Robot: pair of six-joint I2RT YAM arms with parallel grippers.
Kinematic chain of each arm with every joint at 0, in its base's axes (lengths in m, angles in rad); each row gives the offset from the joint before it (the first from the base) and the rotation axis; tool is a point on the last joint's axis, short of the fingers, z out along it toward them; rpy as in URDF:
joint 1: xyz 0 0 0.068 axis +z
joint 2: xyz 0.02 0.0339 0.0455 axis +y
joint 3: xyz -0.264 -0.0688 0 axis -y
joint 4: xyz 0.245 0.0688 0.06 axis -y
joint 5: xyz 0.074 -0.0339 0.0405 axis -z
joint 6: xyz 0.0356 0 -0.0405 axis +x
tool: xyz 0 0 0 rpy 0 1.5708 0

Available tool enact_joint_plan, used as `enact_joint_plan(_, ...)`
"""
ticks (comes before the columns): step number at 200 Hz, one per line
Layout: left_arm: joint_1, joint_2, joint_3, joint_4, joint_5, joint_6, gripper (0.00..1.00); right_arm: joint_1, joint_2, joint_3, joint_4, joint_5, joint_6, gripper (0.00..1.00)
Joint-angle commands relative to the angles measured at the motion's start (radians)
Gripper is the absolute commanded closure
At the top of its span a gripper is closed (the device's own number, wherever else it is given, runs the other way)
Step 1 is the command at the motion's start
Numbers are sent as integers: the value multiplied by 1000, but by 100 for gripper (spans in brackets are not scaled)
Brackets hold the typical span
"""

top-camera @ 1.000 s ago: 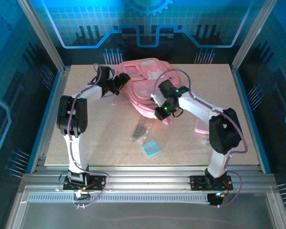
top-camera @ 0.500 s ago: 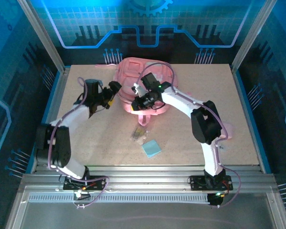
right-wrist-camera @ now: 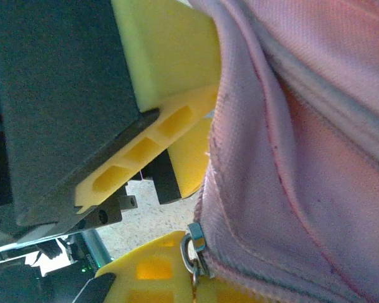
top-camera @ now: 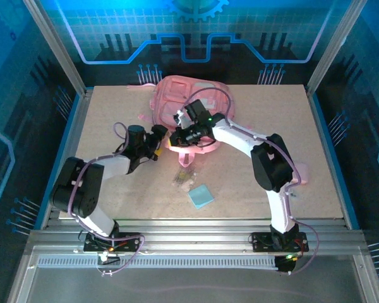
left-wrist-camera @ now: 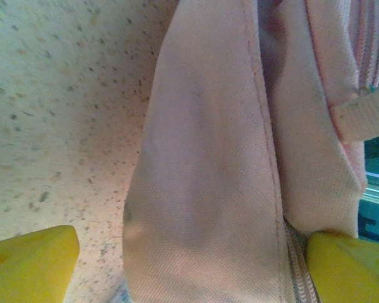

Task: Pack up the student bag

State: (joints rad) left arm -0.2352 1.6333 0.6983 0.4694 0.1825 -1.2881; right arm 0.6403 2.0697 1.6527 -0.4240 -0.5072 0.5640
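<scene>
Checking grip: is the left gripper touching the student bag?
Touching. Left wrist view: one finger of the left gripper meets the student bag; the other stands clear.

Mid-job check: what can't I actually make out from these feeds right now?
- Bag opening, top view: the right arm and right end effector cover the near edge of the student bag; zipped or unzipped cannot be told.
- Right grip, right wrist view: too close; whether the zipper pull is clamped is unclear.
- Pink item, top view: mostly behind the right arm.
- Clear packet, top view: too small to identify.
</scene>
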Motion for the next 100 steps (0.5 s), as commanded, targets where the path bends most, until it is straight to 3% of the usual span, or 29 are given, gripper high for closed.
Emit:
enact_joint_plan(1, -36, 65, 37, 211, -93, -66, 11, 56, -106, -29, 10, -123, 18, 100)
enact_joint_plan(19, -50, 122, 51, 279, -91, -88, 21, 61, -114, -58, -3, -129, 26, 100)
enact_joint_plan(29, -51, 152, 52, 321, -80, -97, 32, 60, -116, -68, -22, -122, 24, 100)
enact_joint_plan(69, -50, 183, 47, 373, -73, -93, 99, 47, -140, -86, -174, 0, -43, 100)
enact_joint_plan(100, -49, 146, 55, 305, -60, -53, 100, 21, -152, -52, -372, 156, -156, 100)
